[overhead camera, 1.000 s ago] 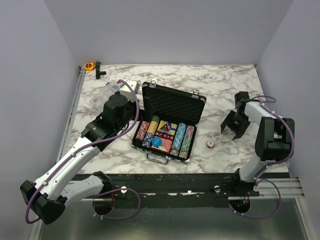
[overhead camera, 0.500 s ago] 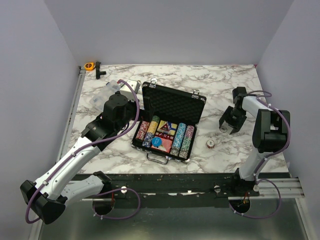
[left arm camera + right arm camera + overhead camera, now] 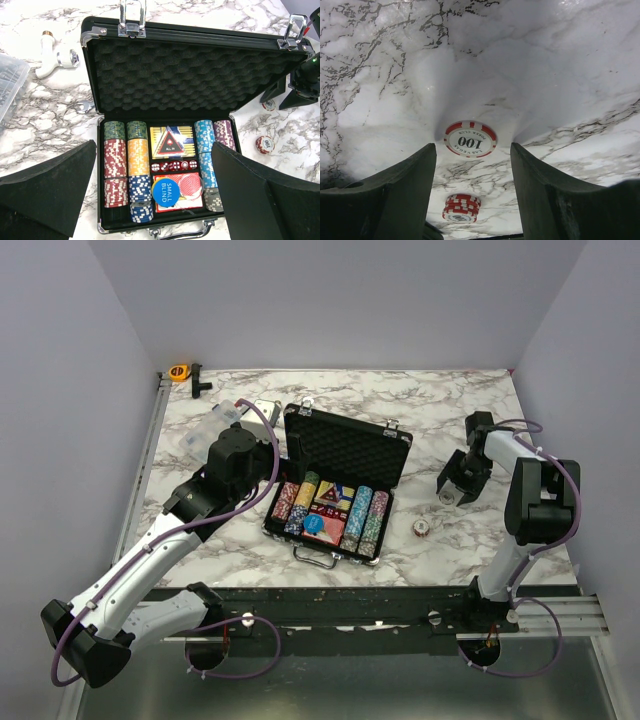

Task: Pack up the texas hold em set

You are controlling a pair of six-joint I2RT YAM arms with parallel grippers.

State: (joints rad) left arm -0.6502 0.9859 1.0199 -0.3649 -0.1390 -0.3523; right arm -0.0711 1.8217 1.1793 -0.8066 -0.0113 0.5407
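Observation:
The black silver-trimmed briefcase (image 3: pixel 345 445) (image 3: pixel 190 75) lies open at mid-table. Its foam tray holds rows of poker chips (image 3: pixel 116 160), a red card deck (image 3: pixel 192 186), dice and a blue "SMALL BLIND" disc (image 3: pixel 166 193). My left gripper (image 3: pixel 262 462) (image 3: pixel 154 146) hovers open to the left of and above the case, holding nothing. Right of the case, a single red-and-white "100" chip (image 3: pixel 470 139) (image 3: pixel 268 104) lies flat on the marble. My right gripper (image 3: pixel 455 492) (image 3: pixel 472 150) stands open just over it, fingers either side. A short stack of the same chips (image 3: pixel 422 528) (image 3: pixel 461 207) sits nearer the front.
A clear plastic compartment box (image 3: pixel 205 425) (image 3: pixel 7 82) and a white pipe fitting (image 3: pixel 55 52) lie left of the case, with a small wrench (image 3: pixel 86 106) beside the lid. An orange tape measure (image 3: pixel 179 371) sits at the far left corner.
My right gripper has shifted left and slightly away, coming over the single chip, and its jaws have narrowed a little. The left arm has not moved.

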